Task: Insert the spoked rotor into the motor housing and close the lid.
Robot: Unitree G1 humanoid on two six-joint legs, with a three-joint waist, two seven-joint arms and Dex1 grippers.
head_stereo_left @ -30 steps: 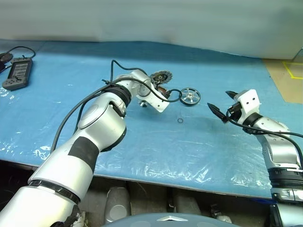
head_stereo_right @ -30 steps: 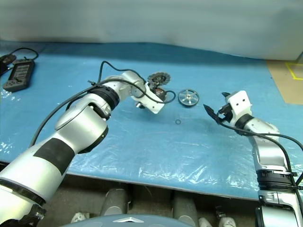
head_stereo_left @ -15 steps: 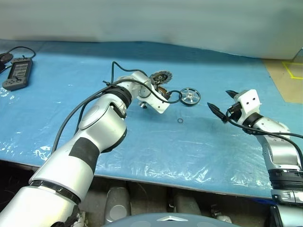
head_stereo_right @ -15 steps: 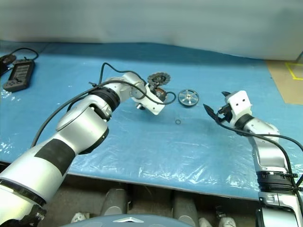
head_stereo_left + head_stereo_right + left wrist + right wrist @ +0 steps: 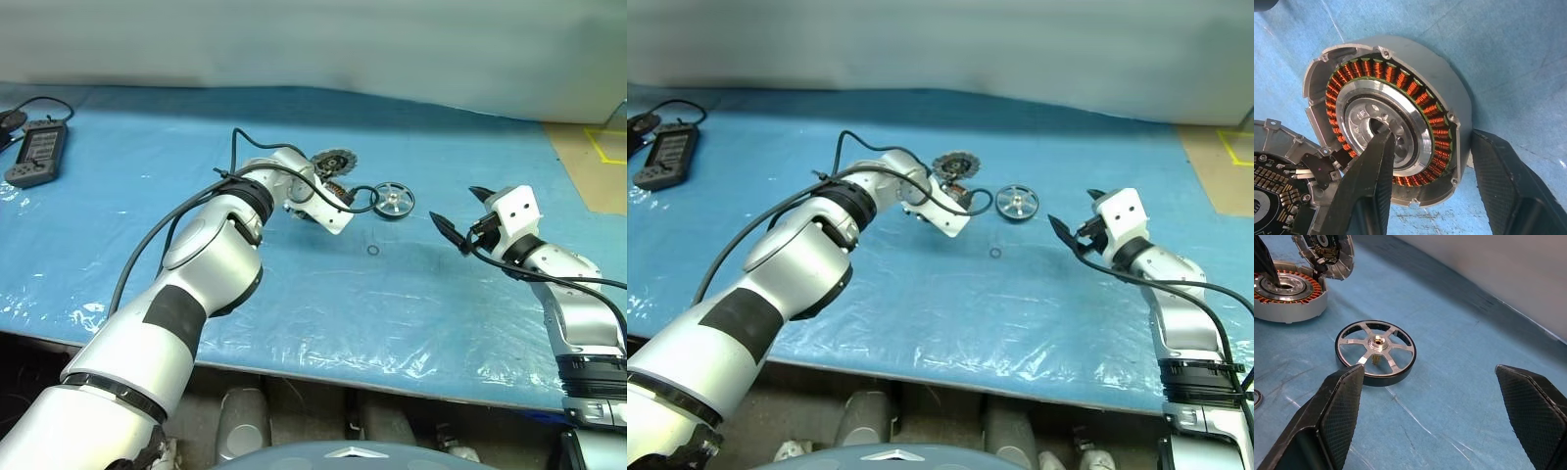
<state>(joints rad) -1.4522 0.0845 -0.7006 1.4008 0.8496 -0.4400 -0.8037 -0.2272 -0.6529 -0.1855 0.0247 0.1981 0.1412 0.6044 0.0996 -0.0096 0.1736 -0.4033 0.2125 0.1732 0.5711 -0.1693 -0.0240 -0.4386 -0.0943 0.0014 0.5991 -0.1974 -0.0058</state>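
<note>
The motor housing, a metal ring with copper windings, lies on the blue table. My left gripper is on it, one finger in the silver hub's bore and the other against the outer wall. The lid, a dark toothed disc with a circuit board, stands tilted just behind the housing. The spoked rotor lies flat to the right of the housing. Further right, my right gripper hovers open and empty, pointing at the rotor.
A small ring lies on the blue plastic-covered table in front of the rotor. A grey handheld device with a cable sits at the far left. A tan patch with yellow tape lies at the right.
Both arms have kept their places. The left gripper's jaws look drawn in on the housing; the rotor and the lid have not moved.
</note>
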